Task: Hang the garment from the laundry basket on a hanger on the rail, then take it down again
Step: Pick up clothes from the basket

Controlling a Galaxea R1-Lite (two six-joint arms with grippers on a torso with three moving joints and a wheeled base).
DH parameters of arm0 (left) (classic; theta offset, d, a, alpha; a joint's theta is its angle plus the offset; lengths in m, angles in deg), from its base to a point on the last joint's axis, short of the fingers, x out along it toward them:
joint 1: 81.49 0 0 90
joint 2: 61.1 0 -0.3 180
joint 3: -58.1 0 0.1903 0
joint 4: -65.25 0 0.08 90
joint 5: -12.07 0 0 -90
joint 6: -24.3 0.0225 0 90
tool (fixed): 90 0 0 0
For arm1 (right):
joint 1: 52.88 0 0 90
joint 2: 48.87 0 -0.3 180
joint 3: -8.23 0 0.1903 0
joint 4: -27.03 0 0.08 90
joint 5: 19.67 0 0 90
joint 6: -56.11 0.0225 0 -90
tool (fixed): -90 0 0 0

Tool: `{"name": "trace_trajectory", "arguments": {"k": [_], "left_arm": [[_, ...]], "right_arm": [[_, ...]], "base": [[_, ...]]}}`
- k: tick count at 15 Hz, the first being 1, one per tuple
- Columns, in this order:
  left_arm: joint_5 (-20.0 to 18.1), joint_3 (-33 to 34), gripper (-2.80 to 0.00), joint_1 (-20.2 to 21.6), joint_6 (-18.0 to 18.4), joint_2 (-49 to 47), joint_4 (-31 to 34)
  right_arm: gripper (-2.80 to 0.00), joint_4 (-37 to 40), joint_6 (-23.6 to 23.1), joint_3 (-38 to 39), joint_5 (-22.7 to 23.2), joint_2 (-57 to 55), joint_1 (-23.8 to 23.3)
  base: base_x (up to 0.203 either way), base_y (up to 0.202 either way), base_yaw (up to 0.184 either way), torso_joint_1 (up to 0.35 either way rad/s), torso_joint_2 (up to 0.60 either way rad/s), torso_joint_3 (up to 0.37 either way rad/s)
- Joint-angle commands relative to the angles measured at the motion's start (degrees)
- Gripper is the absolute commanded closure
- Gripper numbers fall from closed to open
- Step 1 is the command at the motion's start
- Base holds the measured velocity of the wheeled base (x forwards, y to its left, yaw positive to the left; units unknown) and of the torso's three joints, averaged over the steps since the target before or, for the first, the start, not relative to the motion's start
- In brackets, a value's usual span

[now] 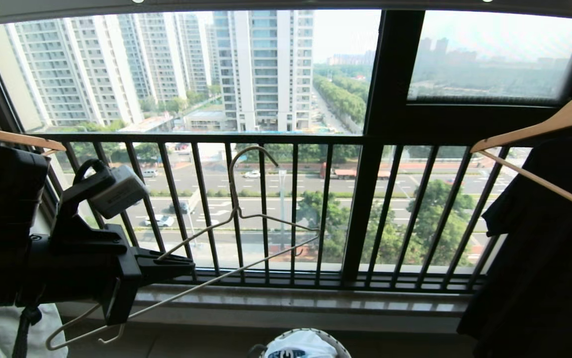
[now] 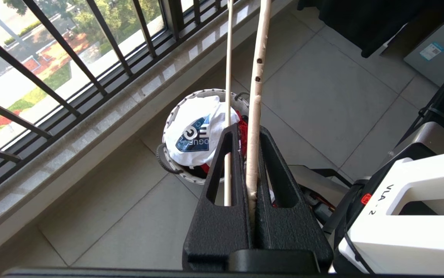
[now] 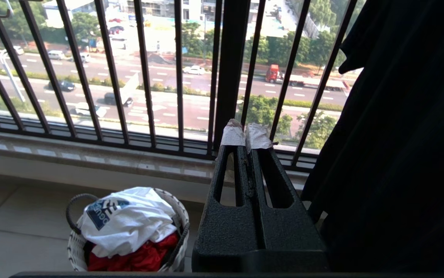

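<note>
While our left gripper (image 1: 186,266) clamps tight on the hanger (image 1: 238,233), we carry that thin cream wire frame tilted in front of the black window railing (image 1: 266,209), its long hook neck pointing up and free of any support. From the left wrist, we see the jaws pinching one wire arm, the other arm running just beside. Down on the tiled floor (image 2: 314,104) by the sill sits the laundry basket (image 3: 177,220), and the garment (image 3: 129,220) lies bunched on top of a red cloth (image 3: 137,258) inside it, blue print showing. Our right gripper (image 3: 247,137) hangs empty, jaws pressed together, beside the black shirt (image 1: 539,258) on a wooden hanger (image 1: 539,124). Up top, the rail (image 1: 286,6) crosses the view.
</note>
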Motion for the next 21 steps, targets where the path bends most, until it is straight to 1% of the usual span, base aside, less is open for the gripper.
{"name": "trace_trajectory", "arguments": {"k": [1,13,21], "left_arm": [[-0.1,0.0,0.0,0.0,0.1,0.2,0.1],[-0.2,0.0,0.0,-0.1,0.4,1.1,0.1],[-0.2,0.0,0.0,-0.1,0.9,1.2,0.1]], "right_arm": [[0.0,0.0,0.0,0.0,0.1,-0.1,0.0],[0.0,0.0,0.0,0.0,0.0,-0.1,0.0],[0.0,0.0,0.0,0.0,0.0,-0.1,0.0]], "base": [[0.0,0.0,0.0,-0.142,0.3,0.165],[0.0,0.0,0.0,-0.152,0.34,0.186],[0.0,0.0,0.0,-0.227,0.53,0.296]]}}
